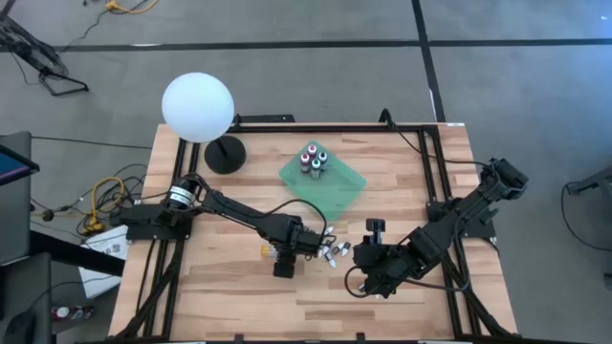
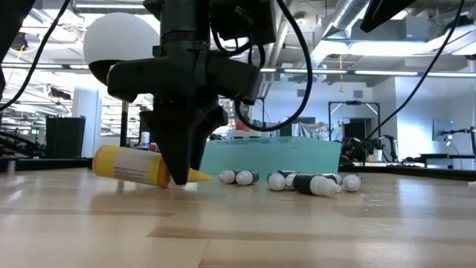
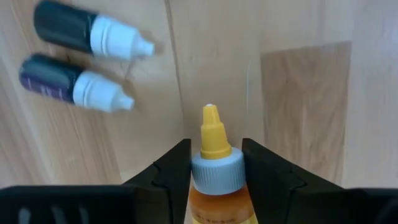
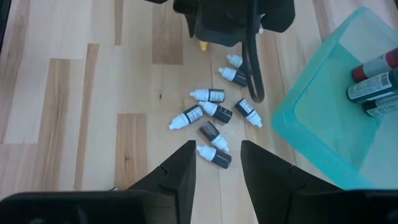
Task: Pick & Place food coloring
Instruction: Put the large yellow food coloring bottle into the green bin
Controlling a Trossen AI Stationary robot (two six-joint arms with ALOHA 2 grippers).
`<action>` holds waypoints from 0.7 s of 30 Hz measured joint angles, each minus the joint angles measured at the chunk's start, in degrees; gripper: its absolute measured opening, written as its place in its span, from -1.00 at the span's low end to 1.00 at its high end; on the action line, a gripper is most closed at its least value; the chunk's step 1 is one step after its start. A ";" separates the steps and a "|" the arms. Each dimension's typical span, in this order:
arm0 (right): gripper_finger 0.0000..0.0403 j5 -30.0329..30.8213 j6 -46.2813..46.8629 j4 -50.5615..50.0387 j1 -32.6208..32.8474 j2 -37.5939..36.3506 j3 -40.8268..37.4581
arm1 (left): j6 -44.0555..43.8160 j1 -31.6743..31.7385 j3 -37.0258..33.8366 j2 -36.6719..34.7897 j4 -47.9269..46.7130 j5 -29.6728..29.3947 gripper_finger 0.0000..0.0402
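Our left gripper [image 3: 214, 171] is squeezing a yellow bottle [image 2: 132, 165] that lies on its side on the wooden table [image 1: 229, 306]. Its two dark fingers [image 3: 171, 171] press on the sides of the grey collar, just under the pointy yellow tip. We see a white label with small print on the bottle, but we cannot read it.

Close by lie the other little food coloring bottles [image 4: 211, 115], dark with white caps, scattered on the table between our two grippers. Their labels are too small for us to read.

Next to that bunch sits the green tray [image 1: 342, 196], with a few bottles [image 1: 314, 159] standing up in it.

Our right gripper [image 4: 216, 167] hangs above the small bottles, fingers apart, holding nothing.

To the left of the tray stands a white ball lamp [image 1: 198, 107].
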 joint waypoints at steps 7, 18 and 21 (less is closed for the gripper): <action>-0.41 0.01 -0.02 0.00 0.00 0.00 0.00 | 0.28 0.00 0.00 0.00 -0.64 -0.02 -0.31; -0.41 0.03 -0.04 0.00 0.00 0.00 0.00 | 1.69 0.00 0.00 0.00 -1.45 -0.02 -0.04; -0.41 0.03 -0.05 0.01 0.00 0.00 0.00 | 2.17 0.04 0.00 0.00 -2.07 -0.02 -0.03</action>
